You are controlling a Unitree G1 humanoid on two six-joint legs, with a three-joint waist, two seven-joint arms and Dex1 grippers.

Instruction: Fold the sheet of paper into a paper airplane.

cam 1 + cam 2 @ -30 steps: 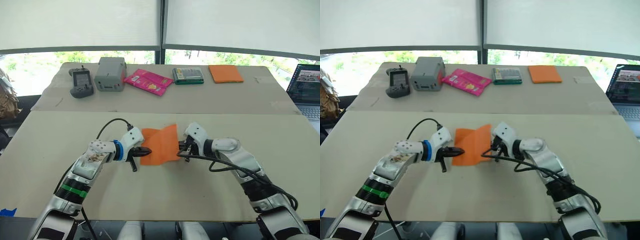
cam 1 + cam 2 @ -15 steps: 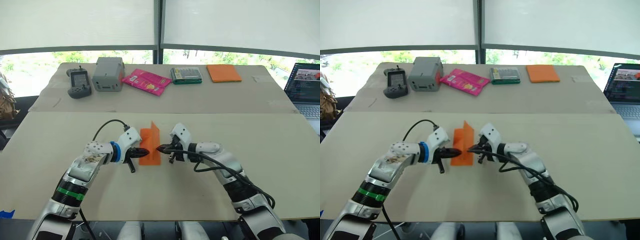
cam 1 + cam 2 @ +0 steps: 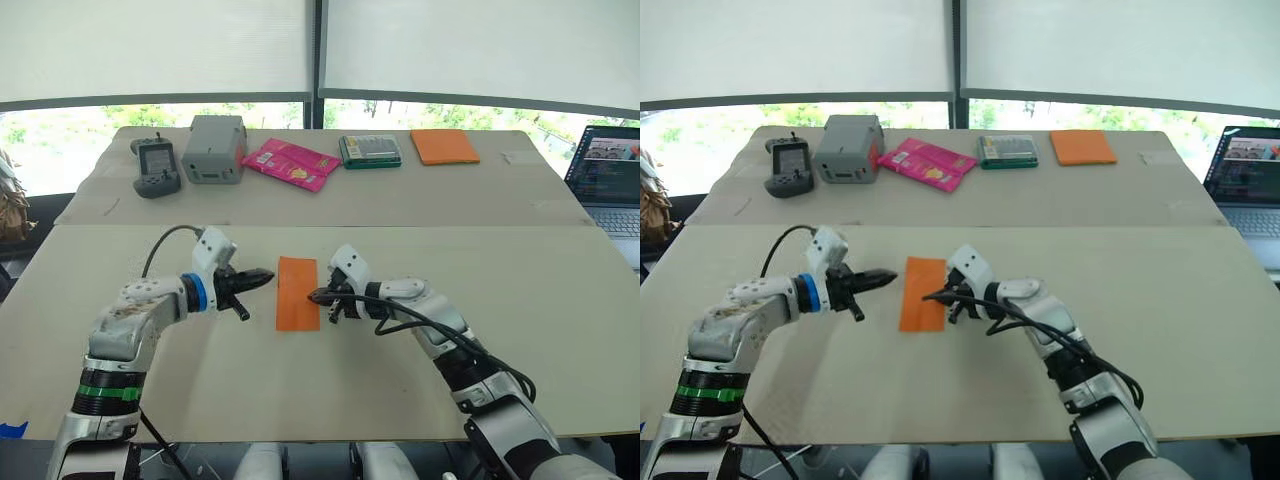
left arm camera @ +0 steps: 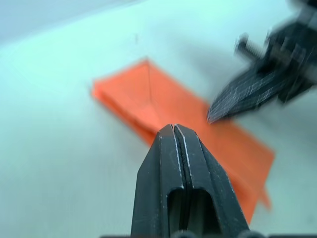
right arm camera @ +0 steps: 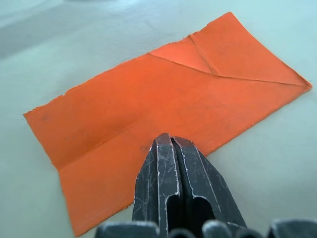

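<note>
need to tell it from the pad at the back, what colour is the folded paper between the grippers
Bright orange, plain, no pattern. The folded paper shows best in the right wrist view.

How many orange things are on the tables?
2. The folded sheet of paper lies flat on the near table between the two grippers; an orange pad sits at the far table's right end.

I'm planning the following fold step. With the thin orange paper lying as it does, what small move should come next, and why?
Probably press the shut right gripper down along the long edge of the thin orange sheet of paper to sharpen the crease. The sheet lies folded in half as a narrow strip flat on the cardboard-covered table, the right fingertips rest at its edge, and the shut left gripper hangs just clear of it.
</note>
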